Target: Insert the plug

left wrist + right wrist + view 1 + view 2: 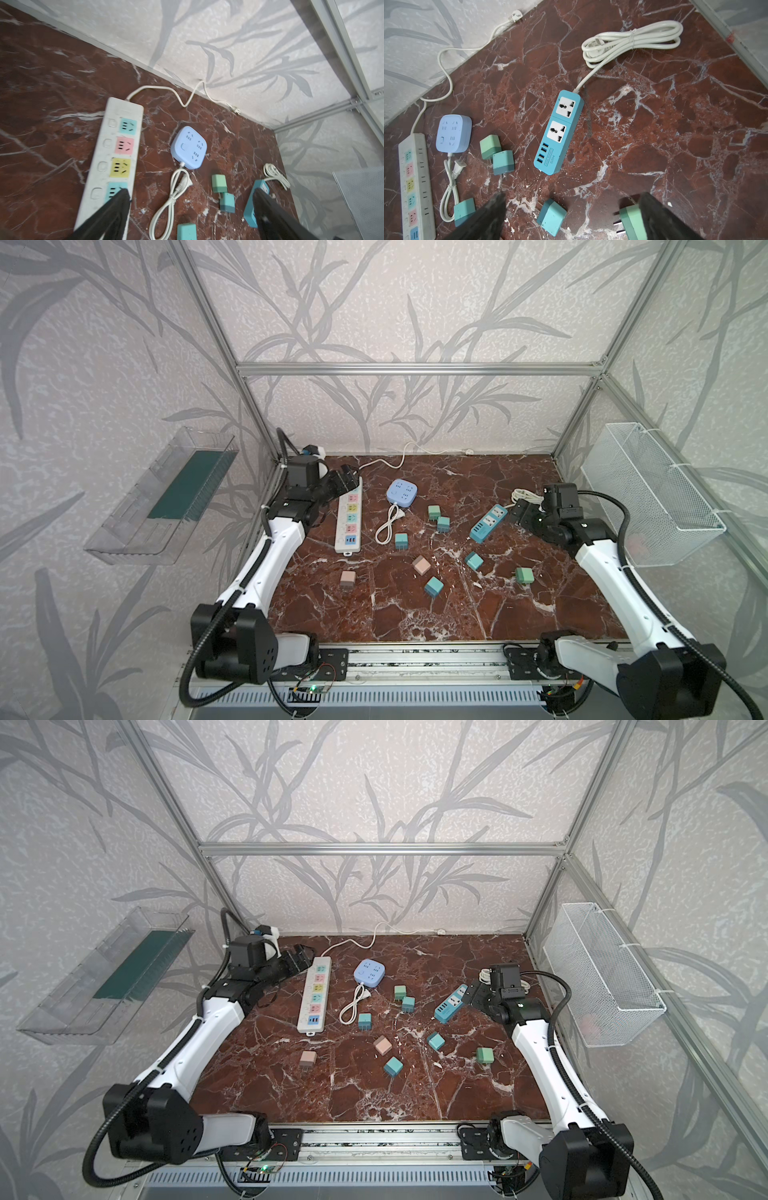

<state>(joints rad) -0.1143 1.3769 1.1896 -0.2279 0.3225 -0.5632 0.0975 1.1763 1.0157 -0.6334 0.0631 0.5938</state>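
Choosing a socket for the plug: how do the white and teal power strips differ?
The white power strip is longer, with five pastel sockets; the teal power strip has two white sockets. The white strip's cord trails loose to the back wall; the teal strip's cord is tied in a bundle. Both lie flat, sockets empty, USB ports at one end.

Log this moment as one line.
left jaws: open, empty, by white strip | right jaws: open, empty, by teal strip | plugs: none inserted
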